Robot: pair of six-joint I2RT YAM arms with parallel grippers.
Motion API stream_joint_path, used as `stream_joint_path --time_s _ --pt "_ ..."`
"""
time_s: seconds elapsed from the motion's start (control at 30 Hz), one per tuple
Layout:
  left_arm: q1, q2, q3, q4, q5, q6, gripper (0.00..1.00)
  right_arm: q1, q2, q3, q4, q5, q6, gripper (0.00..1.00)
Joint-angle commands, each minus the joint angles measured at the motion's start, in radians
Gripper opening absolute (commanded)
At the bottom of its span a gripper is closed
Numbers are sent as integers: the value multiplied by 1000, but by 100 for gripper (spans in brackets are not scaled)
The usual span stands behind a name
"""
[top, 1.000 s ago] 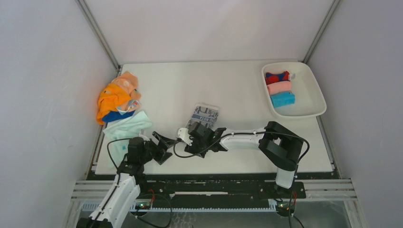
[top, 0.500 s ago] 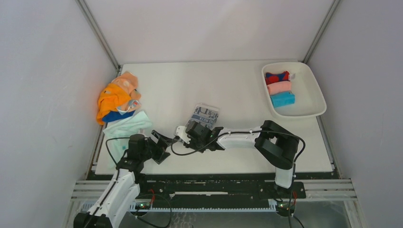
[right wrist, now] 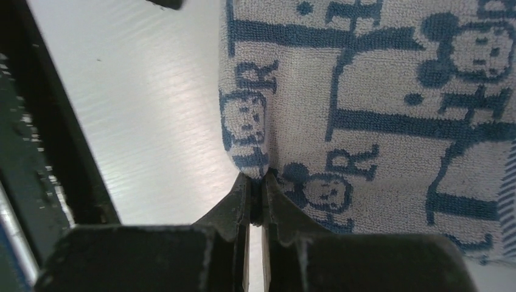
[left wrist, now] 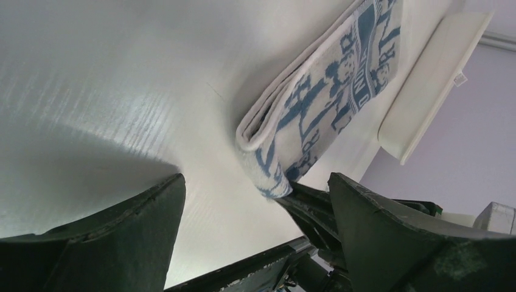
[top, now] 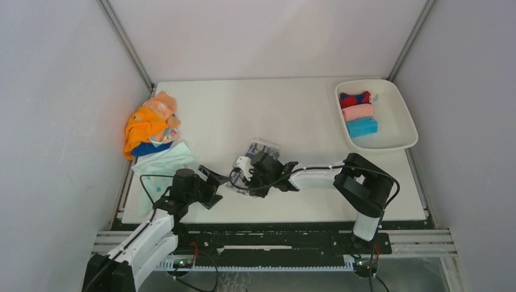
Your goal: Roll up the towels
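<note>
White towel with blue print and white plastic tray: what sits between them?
Only bare white tabletop separates towel from tray, per the top view.

Place: a robot test cell in a lab, not a home or a shop.
Enclosure: plain pale grey panel walls (top: 61,91) meet at bare aluminium frame posts (top: 125,42) and box in a flat white tabletop (top: 274,103).
Rig: a white-and-black left robot arm (top: 149,231) and a matching right robot arm (top: 316,175) are bolted to a black slotted metal rail (top: 274,240) at the near edge, with loose black cables (top: 143,185) trailing beside them.
Props: a heap of small soft cloth towels (top: 152,131), a folded white cloth towel with blue print (left wrist: 328,109) and a white plastic tray (top: 392,115) with three rolled towels in it are the only goods laid out.
</note>
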Motion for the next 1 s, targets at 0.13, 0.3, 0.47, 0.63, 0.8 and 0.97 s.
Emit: stream_joint_path --time_s 0.13,0.3,0.47,0.63,0.8,0.97 --pt "-88 109 82 60 -95 -118 86 -96 -3 -92 169 -337 233 0" --pt "-99 127 86 67 -112 -142 69 -147 22 -133 264 -436 336 0" --pt "-122 160 108 70 -127 -141 56 -172 44 -151 313 -473 383 0" --pt "-150 211 141 81 -126 -140 51 -173 64 -152 332 -482 400 0" --pt "-157 253 154 89 -134 -137 29 -175 74 -153 337 -486 407 0" --pt "-158 298 184 65 -126 -120 3 -170 19 -172 339 -452 382 7"
